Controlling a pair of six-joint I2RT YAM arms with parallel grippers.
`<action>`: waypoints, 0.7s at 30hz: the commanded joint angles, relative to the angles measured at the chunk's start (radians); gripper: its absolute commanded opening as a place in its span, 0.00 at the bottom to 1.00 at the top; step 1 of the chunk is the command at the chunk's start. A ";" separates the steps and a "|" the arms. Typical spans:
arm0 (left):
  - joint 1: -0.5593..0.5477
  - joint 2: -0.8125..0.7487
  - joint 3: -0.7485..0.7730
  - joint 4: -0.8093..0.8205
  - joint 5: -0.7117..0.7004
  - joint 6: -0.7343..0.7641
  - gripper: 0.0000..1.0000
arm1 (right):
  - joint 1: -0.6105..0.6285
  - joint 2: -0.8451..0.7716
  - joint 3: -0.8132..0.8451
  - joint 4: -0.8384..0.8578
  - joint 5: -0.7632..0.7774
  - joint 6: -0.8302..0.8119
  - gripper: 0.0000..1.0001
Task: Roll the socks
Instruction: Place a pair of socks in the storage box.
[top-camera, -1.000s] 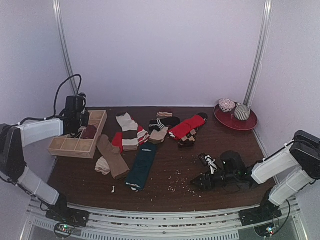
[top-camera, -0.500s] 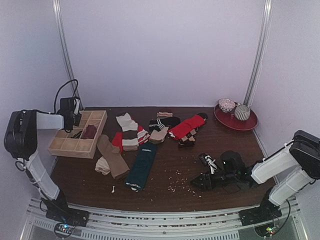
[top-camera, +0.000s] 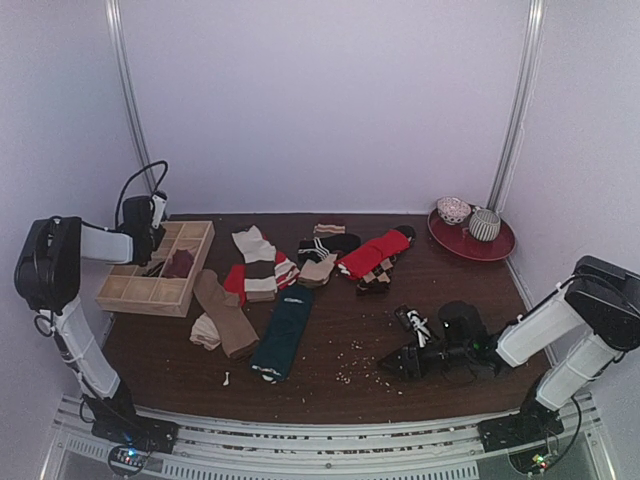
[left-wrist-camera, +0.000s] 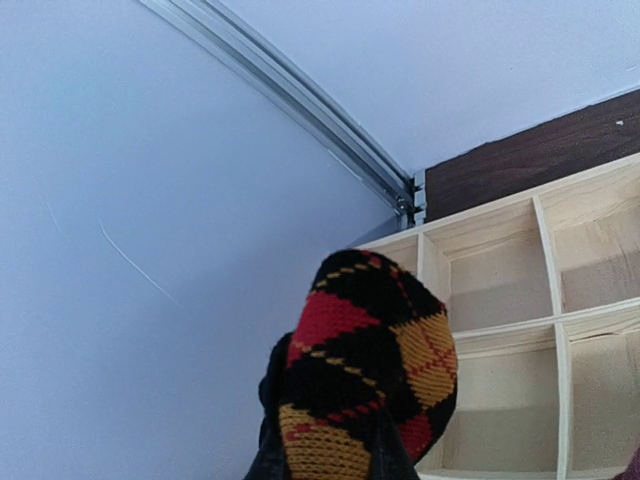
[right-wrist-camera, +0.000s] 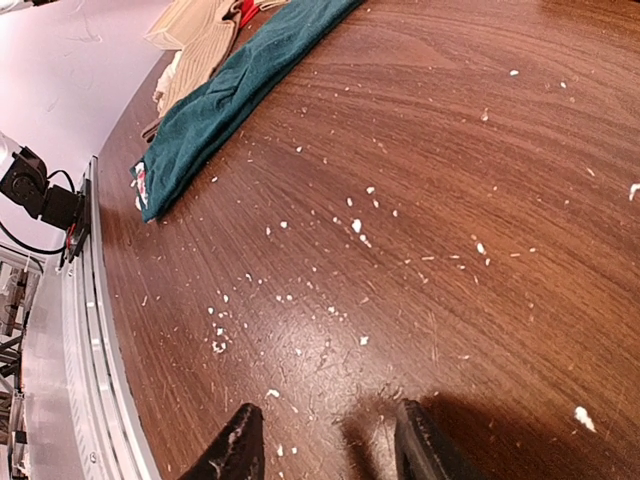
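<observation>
Socks (top-camera: 300, 262) lie spread on surface (top-camera: 335, 315) between left gripper (top-camera: 148, 256), over tray (top-camera: 150, 296), and right gripper (top-camera: 395, 362).
Left wrist: gripper clamps argyle sock (left-wrist-camera: 365, 370); tray cells just beyond.
Right wrist: gripper half-open, empty; teal sock (right-wrist-camera: 240, 90) far ahead.

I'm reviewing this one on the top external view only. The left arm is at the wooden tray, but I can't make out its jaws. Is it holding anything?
Observer: Yes. The left wrist view shows a bunched argyle sock, black with red and yellow diamonds, gripped in the left jaws.
Operator: Where is it relative to the tray?
Observer: At the tray corner nearest the wall. The compartments beside it look empty.
Operator: And the right jaws?
Observer: They are open with nothing between them, low over bare table dotted with white crumbs. The teal sock lies flat ahead.
</observation>
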 joint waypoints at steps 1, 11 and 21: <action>0.001 0.047 0.018 0.105 -0.026 0.090 0.00 | -0.006 0.049 0.008 0.002 -0.024 0.012 0.45; 0.011 0.146 0.050 0.109 0.017 0.122 0.00 | -0.006 0.052 0.003 0.003 -0.031 0.019 0.45; 0.021 0.210 0.106 -0.109 0.139 0.096 0.00 | -0.005 0.038 -0.016 0.006 -0.039 0.019 0.45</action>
